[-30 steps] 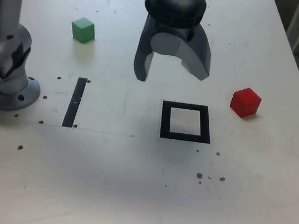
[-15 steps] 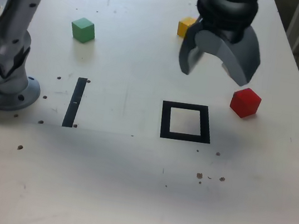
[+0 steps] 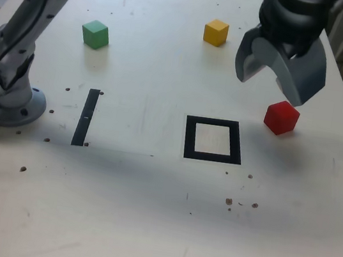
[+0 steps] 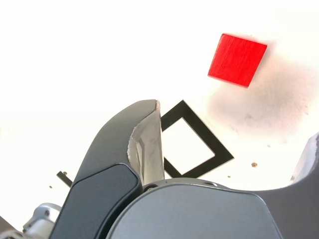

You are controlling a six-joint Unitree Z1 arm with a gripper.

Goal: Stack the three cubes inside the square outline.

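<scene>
My gripper (image 3: 269,85) hangs open above the table, empty, just behind and slightly to the exterior view's left of the red cube (image 3: 281,117). The wrist view shows the red cube (image 4: 237,59) lying ahead, beyond my spread fingers (image 4: 144,144). The yellow cube (image 3: 216,32) sits at the far side, to the exterior view's left of the gripper. Far off at the exterior view's left rests the green cube (image 3: 95,34). The square outline (image 3: 189,138) lies mid-table with nothing inside it, to the left of the red cube in the exterior view; its black frame (image 4: 204,132) also shows between my fingers.
A thin black strip (image 3: 86,117) lies on the table to the exterior view's left of the square. The arm's grey base (image 3: 4,100) stands at the left edge. The table's right edge runs close beyond the red cube. Small dark specks dot the white tabletop.
The open gripper has swung steadily toward the exterior view's right, from behind the square's left side to just behind the red cube. The yellow cube is now uncovered. No cube has moved.
</scene>
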